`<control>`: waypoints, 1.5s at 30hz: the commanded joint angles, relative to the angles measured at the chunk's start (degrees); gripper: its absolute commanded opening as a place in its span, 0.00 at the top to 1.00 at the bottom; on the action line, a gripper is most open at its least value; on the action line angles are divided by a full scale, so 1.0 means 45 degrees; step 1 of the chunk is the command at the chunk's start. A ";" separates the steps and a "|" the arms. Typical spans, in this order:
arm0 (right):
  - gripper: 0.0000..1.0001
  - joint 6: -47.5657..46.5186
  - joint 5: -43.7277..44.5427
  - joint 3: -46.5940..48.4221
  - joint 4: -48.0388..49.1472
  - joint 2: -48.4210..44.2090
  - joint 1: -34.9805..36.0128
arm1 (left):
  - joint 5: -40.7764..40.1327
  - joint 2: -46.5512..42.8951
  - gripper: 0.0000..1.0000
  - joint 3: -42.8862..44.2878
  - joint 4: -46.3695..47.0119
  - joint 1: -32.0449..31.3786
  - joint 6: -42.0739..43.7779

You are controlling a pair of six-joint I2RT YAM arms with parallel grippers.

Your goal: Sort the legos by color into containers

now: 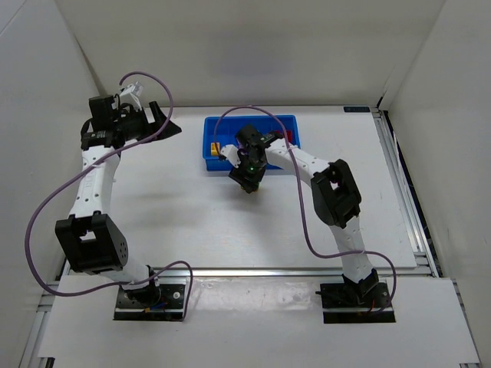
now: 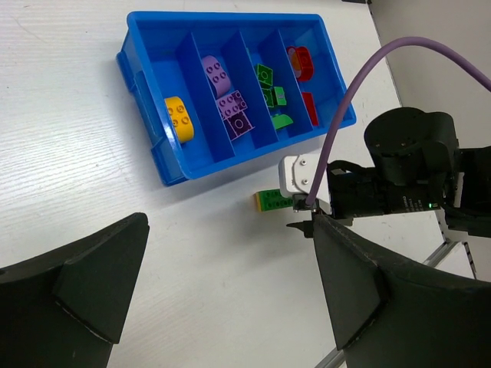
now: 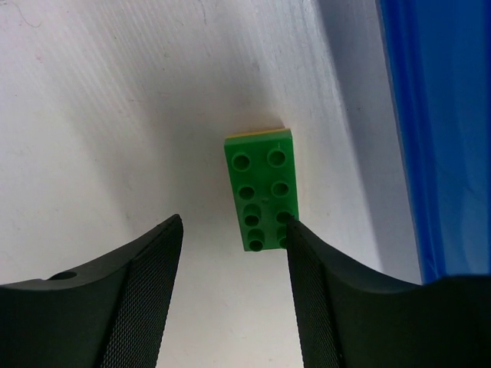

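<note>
A green lego (image 3: 261, 184) lies flat on the white table just in front of the blue tray (image 3: 437, 138), with a thin yellow edge showing at its far end. My right gripper (image 3: 233, 222) hangs over its near end, open: the right finger touches the brick's edge and the left finger stands well apart. From the left wrist view the same lego (image 2: 274, 201) pokes out from under the right gripper (image 2: 303, 201). The tray's containers (image 2: 146, 84) hold a yellow lego (image 2: 179, 118), purple legos (image 2: 234, 103), green legos (image 2: 270, 97) and red legos (image 2: 300, 61). My left gripper (image 2: 230, 299) is wide open and holds nothing.
The tray (image 1: 211, 130) sits at the back middle of the table. The left gripper (image 1: 157, 123) is raised at the back left, away from the tray. A purple cable (image 2: 360, 84) arcs over the right arm. White walls enclose the table on three sides.
</note>
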 commanded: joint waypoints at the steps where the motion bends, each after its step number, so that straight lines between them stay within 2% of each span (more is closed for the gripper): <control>1: 0.39 -0.0489 -0.0112 0.0206 0.0464 0.0141 -0.0057 | 0.0258 -0.0018 0.00 0.0617 0.0011 -0.0032 -0.0128; 13: 0.36 -0.1076 -0.0072 0.0128 0.0777 0.0258 -0.0194 | 0.0336 0.0080 0.01 0.0403 0.0069 -0.0032 -0.0167; 30: 0.47 -0.1624 -0.0073 0.0382 0.0464 0.0825 -0.0194 | 0.0258 0.0119 0.01 0.0422 0.0089 -0.0032 -0.0167; 32: 0.53 -0.1643 -0.0053 0.0285 0.0562 0.0766 -0.0194 | 0.0277 0.0119 0.01 0.0383 0.0128 -0.0051 -0.0167; 35: 0.75 -0.1585 -0.0150 0.0187 0.0659 0.0630 -0.0194 | 0.0297 0.0119 0.01 0.0383 0.0128 -0.0032 -0.0167; 38: 0.86 -0.1449 -0.0404 0.0342 0.0387 0.0434 -0.0213 | 0.0491 0.0100 0.01 0.0286 0.0128 -0.0090 -0.0109; 42: 0.93 -0.0630 -0.1690 0.0946 -0.0490 -0.0229 -0.0543 | 0.1816 -0.0329 0.01 -0.0551 0.0478 -0.0266 0.0242; 45: 0.95 0.0872 -0.4166 0.2215 -0.1643 -0.0679 -0.1439 | 0.4041 -0.1149 0.03 -0.2229 0.1571 -0.0538 -0.0126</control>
